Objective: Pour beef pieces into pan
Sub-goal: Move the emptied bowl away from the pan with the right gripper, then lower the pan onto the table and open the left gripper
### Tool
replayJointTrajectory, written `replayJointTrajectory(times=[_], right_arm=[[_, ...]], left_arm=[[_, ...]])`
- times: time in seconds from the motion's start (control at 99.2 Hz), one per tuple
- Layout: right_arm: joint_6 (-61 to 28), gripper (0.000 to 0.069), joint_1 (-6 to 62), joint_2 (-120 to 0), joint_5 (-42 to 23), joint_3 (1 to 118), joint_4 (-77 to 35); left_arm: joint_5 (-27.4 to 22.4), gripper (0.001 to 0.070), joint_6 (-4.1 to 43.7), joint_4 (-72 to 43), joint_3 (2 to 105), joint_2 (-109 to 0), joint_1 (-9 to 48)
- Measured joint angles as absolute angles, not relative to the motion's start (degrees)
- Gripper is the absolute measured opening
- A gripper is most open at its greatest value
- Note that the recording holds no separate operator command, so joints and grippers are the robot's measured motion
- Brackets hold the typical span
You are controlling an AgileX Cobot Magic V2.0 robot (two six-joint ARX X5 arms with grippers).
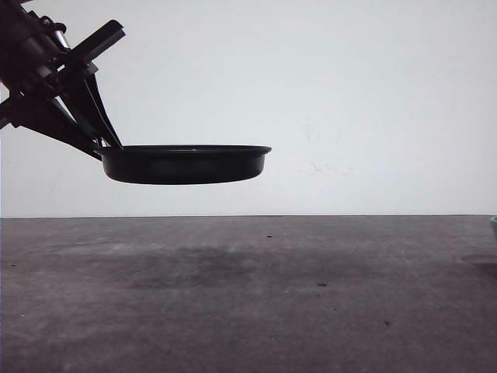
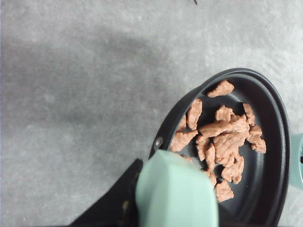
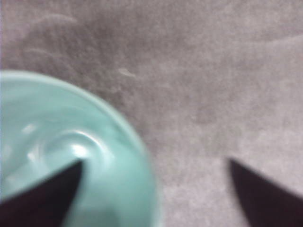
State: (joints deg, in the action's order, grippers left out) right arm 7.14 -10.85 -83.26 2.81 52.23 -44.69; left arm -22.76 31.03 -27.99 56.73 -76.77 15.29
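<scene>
My left gripper (image 1: 101,144) clamped the pan (image 1: 185,164), beef pieces (image 2: 222,142) inside, above the surface (image 1: 248,295); right jaws spread over a teal bowl (image 3: 61,151).

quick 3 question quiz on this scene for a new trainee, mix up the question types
1. True or false: the pan rests on the table.
2. The beef pieces lie: A) in the pan, B) on the table, C) in the teal bowl.
3. Fill in: the left gripper holds the pan by its mint-green ____.

Key:
1. False, it is held in the air, about level.
2. A
3. handle
</scene>
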Motion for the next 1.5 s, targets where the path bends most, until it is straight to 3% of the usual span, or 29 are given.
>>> replayJointTrajectory(times=[0.03,0.202,0.474,0.514,0.665,0.726,0.857,1.18,1.27,1.422,1.502], right_arm=[[7.1,0.0684,-10.5,-83.1,2.8,52.2,-44.7],[7.2,0.0684,-8.7,-78.7,2.9,55.3,-46.8],[10.0,0.0679,-2.9,-60.3,6.1,63.6,-46.0],[11.0,0.0619,-1.4,-57.5,6.8,63.6,-45.4],[12.4,0.0174,4.4,-49.0,8.0,63.6,-45.3],[12.5,0.0079,6.7,-46.3,8.5,63.6,-46.1],[12.5,0.0022,10.5,-41.8,9.0,63.6,-49.2],[12.4,0.0015,11.2,-37.6,5.5,63.6,-54.2],[12.5,0.0015,11.2,-37.6,4.6,63.6,-54.9],[12.5,0.0015,11.2,-37.8,4.5,63.6,-55.0],[12.4,0.0015,11.2,-37.8,4.5,63.6,-55.0]], left_arm=[[-22.6,0.0052,31.0,-28.0,56.7,-76.8,15.3],[-20.2,0.0052,31.0,-27.0,56.7,-76.8,15.3],[-19.2,0.0052,31.0,-22.3,56.8,-77.5,15.3],[-19.2,0.0052,31.0,-22.0,56.9,-78.2,15.3],[-18.8,0.0052,31.0,-22.3,56.9,-82.2,15.3],[-18.7,0.0052,30.8,-22.9,56.9,-84.0,15.3],[-18.7,0.0052,29.7,-24.5,56.9,-87.6,15.3],[-18.4,0.006,28.9,-25.5,56.9,-91.5,15.3],[-18.6,0.0154,28.9,-25.5,57.0,-91.4,15.3],[-18.9,0.0474,28.9,-27.6,57.0,-91.4,15.3],[-19.0,0.0611,28.9,-29.1,57.0,-91.4,15.2]])
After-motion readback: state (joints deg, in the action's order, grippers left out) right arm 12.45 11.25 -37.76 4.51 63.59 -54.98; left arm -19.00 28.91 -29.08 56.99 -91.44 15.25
